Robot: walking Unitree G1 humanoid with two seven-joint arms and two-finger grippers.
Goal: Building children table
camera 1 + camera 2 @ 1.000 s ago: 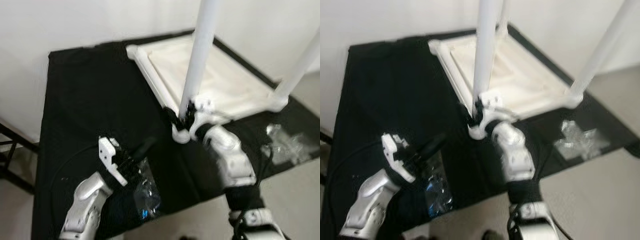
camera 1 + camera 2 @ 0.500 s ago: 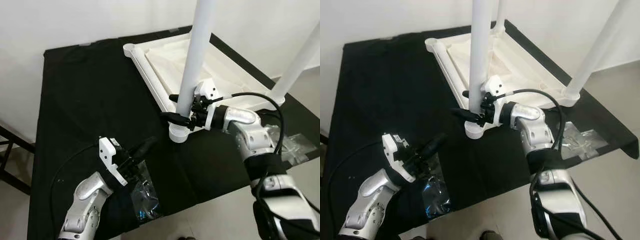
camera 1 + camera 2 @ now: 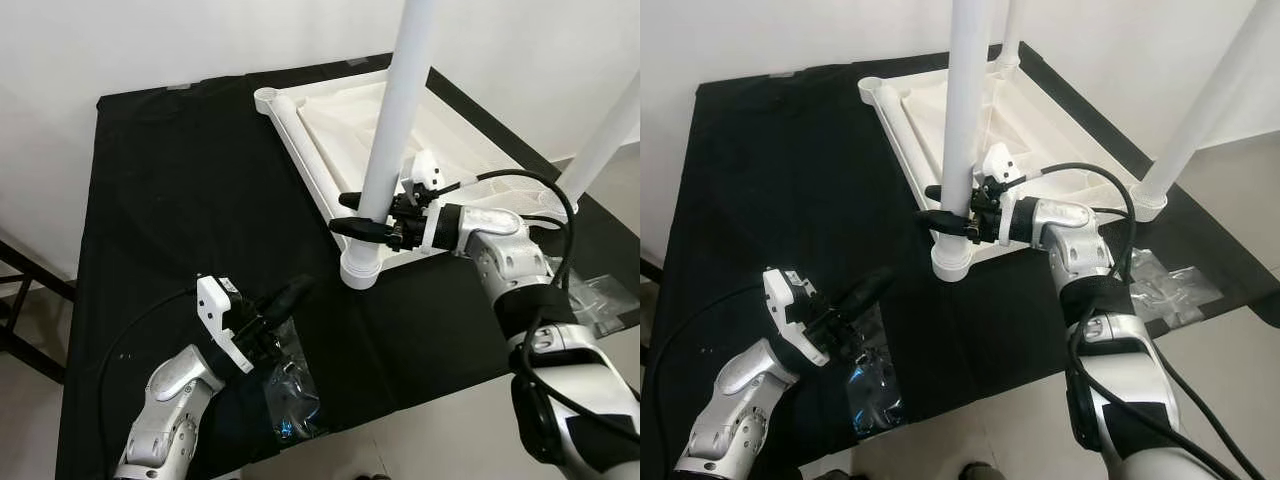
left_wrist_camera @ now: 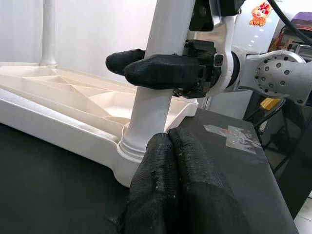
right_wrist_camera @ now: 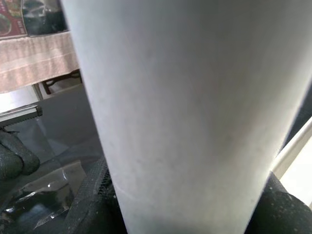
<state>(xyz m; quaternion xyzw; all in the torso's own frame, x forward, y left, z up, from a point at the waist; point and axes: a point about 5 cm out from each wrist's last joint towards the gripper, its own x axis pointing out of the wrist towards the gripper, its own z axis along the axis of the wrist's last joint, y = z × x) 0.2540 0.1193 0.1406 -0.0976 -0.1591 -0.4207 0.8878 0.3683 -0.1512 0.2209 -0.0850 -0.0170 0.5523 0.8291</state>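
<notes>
my left gripper (image 3: pixel 290 297) hovers low over the black desk (image 3: pixel 170 190) by a clear plastic bag (image 3: pixel 292 395), jaws pressed together and empty, parked out of the way i'd say. further right the white table top (image 3: pixel 1040 130) lies upside down so its sockets face up. my right gripper (image 3: pixel 945 208) has its jaws clasped around the near leg (image 3: pixel 967 120) just above its corner socket (image 3: pixel 953 262), presumably steadying it while it seats.
</notes>
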